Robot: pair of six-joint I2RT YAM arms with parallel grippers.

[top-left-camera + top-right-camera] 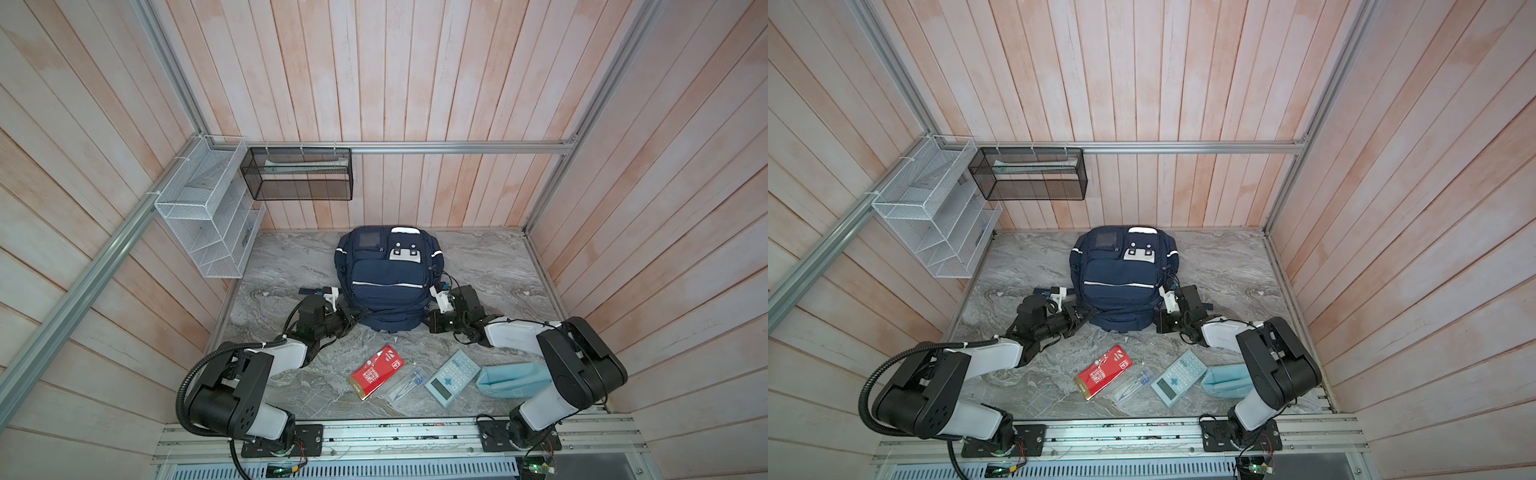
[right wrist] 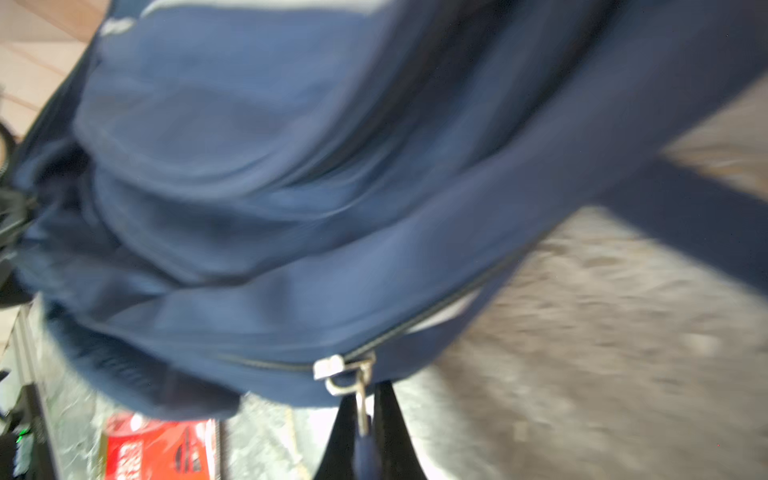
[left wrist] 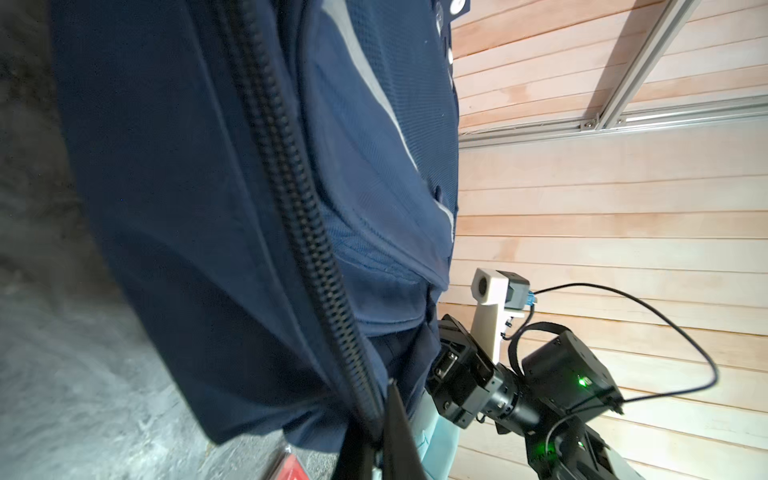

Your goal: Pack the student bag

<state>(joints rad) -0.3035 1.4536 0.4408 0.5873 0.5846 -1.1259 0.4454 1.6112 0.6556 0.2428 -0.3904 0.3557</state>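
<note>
The right gripper [image 2: 368,401] pinches the zip pull [image 2: 362,415] at frame bottom; the left gripper [image 3: 376,419] clamps the backpack [image 3: 187,208] seam. A crooked tug could snag fabric; the pull might slip free.

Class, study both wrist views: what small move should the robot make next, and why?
Probably draw the right end effector along the zipper track to start opening the student bag: it is shut on the zipper pull, while the left end effector pinches the bag's seam to brace it.
</note>
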